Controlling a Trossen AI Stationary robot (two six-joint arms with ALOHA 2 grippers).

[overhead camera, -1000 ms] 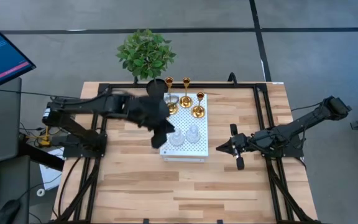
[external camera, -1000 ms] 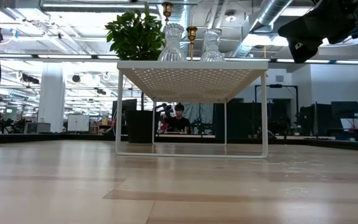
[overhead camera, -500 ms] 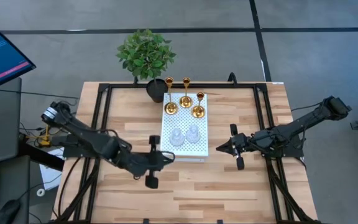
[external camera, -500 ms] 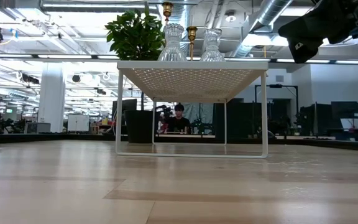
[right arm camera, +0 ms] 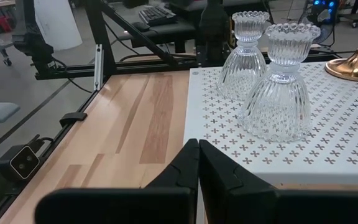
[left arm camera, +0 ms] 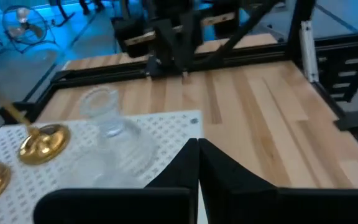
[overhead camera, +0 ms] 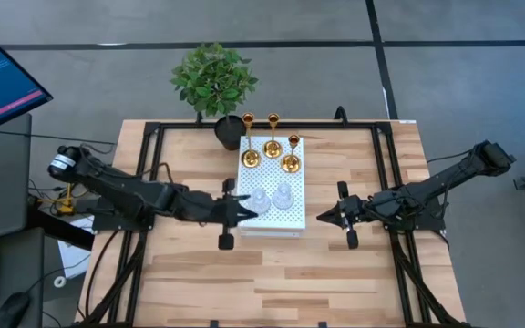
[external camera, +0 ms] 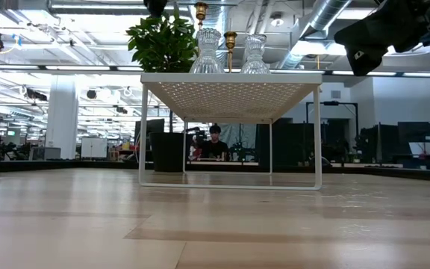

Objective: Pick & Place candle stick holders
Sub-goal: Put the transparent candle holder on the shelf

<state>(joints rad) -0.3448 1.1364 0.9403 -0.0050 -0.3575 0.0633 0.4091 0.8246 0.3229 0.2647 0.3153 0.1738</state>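
Note:
Three gold candle stick holders stand on their round bases on the far half of a white perforated board. Two clear glass holders stand on its near half. My left gripper is shut and empty at the board's left edge, close to the left glass holder. My right gripper is shut and empty, just right of the board, pointing at the glass holders.
The board is a raised shelf on thin legs. A green plant in a black pot stands at the table's far edge behind the board. Bare wood table lies before the board. A person sits in the room beyond.
My left gripper has swung from over the board's far left part toward the table's near edge, off the board, then back toward the board's left edge beside the left glass holder. The holders have stayed in place.

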